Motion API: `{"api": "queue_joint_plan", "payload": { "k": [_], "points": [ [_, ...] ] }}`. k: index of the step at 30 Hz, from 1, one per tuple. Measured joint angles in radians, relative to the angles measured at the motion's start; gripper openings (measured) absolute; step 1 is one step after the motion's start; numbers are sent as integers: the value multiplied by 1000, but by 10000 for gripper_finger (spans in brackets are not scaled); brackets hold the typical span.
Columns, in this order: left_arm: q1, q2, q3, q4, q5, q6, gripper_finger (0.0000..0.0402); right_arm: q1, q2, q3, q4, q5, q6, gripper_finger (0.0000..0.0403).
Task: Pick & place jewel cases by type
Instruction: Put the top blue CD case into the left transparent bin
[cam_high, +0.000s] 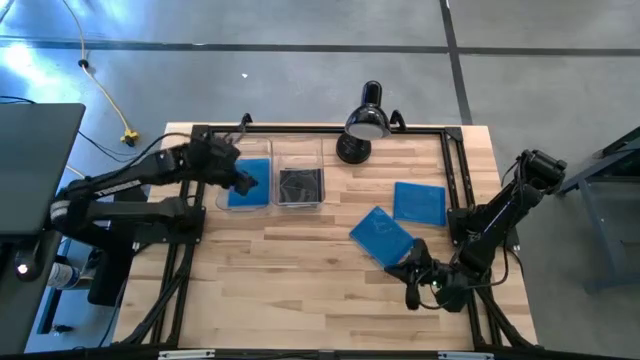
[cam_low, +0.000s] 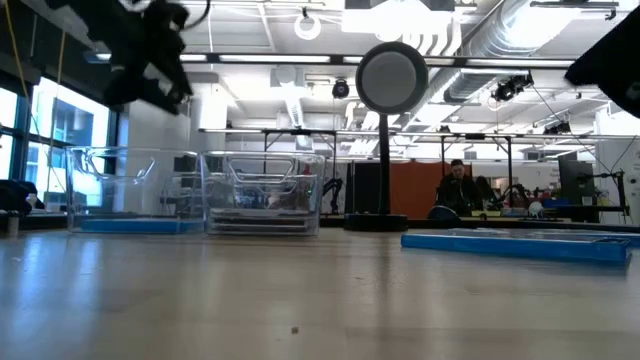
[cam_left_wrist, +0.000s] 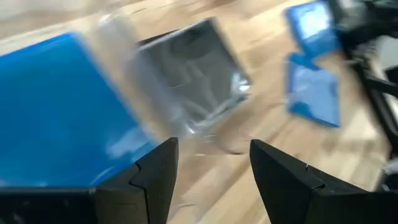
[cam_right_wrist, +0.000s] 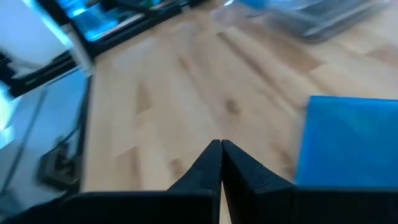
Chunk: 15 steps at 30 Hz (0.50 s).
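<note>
Two translucent blue jewel cases lie flat on the wooden table, one (cam_high: 380, 236) mid-right and one (cam_high: 419, 202) behind it. The left clear bin (cam_high: 246, 178) holds blue cases (cam_left_wrist: 56, 112). The right clear bin (cam_high: 300, 182) holds dark grey cases (cam_left_wrist: 189, 74). My left gripper (cam_left_wrist: 213, 149) hangs open above the left bin (cam_low: 135, 190) with nothing between its fingers. My right gripper (cam_right_wrist: 221, 144) is shut and empty, low over the table near the front right (cam_high: 408, 268), just beside the nearer blue case (cam_right_wrist: 348, 140).
A black desk lamp (cam_high: 365, 122) stands to the right of the bins at the table's far edge. A black frame rail (cam_high: 455, 170) runs along the table's right and far sides. Bare wood (cam_high: 290, 270) lies in front of the bins. A person (cam_low: 458, 190) sits in the room beyond.
</note>
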Motion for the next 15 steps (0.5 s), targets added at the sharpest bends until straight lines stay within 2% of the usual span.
{"api": "queue_joint_plan", "payload": {
  "k": [6,10,15],
  "points": [
    [-367,36,0,217,-249,-39,197,-62,0,0,-142,30,153,0],
    [-585,136,0,365,-438,22,197,-134,0,0,-210,-16,256,0],
    [-774,309,0,537,-610,116,197,-240,0,0,-351,-132,387,0]
  ]
}}
